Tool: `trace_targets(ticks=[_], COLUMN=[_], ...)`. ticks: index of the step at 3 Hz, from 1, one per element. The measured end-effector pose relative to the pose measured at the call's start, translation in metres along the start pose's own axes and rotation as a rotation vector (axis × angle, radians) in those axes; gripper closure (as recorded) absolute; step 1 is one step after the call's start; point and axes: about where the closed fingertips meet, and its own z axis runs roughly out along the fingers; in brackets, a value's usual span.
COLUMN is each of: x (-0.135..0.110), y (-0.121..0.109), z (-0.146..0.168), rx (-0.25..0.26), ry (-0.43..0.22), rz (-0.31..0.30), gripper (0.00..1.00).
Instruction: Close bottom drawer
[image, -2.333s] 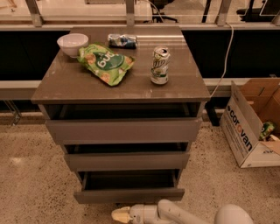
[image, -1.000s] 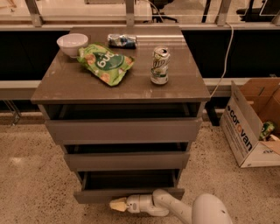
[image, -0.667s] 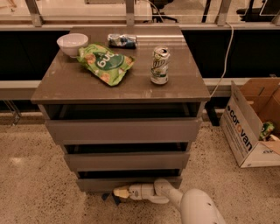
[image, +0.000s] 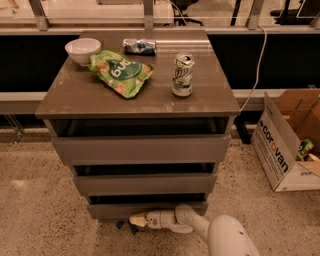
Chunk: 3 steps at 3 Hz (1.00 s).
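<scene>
The grey-brown table (image: 100, 95) is standing at the centre of the scene on a speckled floor and is housing three stacked drawers. The top drawer (image: 140, 149) and the middle drawer (image: 145, 184) are each sitting slightly open, showing a dark gap above the front. The bottom drawer (image: 115, 210), lowest in the stack and nearest the floor, is showing only a narrow dark gap above its plain front. A cardboard box (image: 272, 150) is lying open on the floor to the right of the table. The white robot arm (image: 200, 227) is reaching in from the near right, low along the floor. Its end effector (image: 136, 220) is pressing against the bottom drawer's front at its lower edge; it is closed. On the table, a green snack bag (image: 120, 72) is lying left of centre, a white bowl (image: 82, 51) is sitting at the far left, a drink can (image: 182, 75) is standing upright at the right, and a silver-and-blue can (image: 139, 46) is lying on its side at the far edge.
</scene>
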Motion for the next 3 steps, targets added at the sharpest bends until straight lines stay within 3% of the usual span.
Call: trace_targets(ticks=[2, 3], x=[-0.015, -0.020], y=[-0.016, -0.022], z=[0.000, -0.003], rx=[0.118, 0.151], ry=[-0.122, -0.175], rz=[-0.026, -0.034], gripper=[1.00, 1.00])
